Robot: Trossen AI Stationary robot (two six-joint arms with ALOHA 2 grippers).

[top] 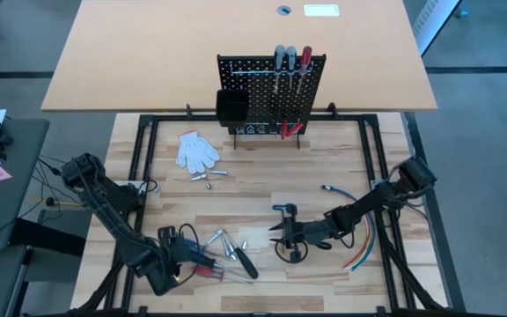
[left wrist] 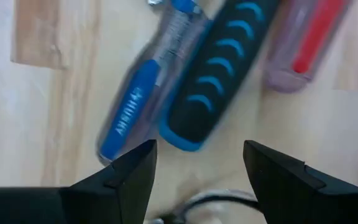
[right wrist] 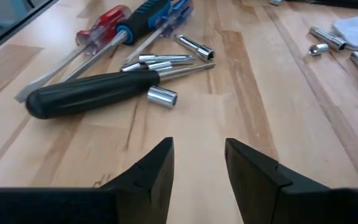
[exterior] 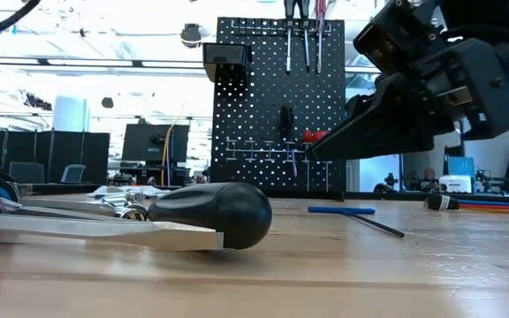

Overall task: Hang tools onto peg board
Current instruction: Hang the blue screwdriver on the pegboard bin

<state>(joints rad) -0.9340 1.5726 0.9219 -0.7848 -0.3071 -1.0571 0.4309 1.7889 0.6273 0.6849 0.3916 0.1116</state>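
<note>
On the desk, several tools remain at seven o'clock; perhaps four hang on the peg board; left tool wide, empty.

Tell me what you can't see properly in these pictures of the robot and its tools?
- Low view: the black-handled screwdriver up close hides most of the tool pile behind it.
- Left wrist view: the blue screwdriver handles are blurred and cut off by the edge, so their tips don't show.
- High view: the silver bits beside the white glove are too small to tell apart.
- Low view: the right gripper covers part of the peg board.
</note>
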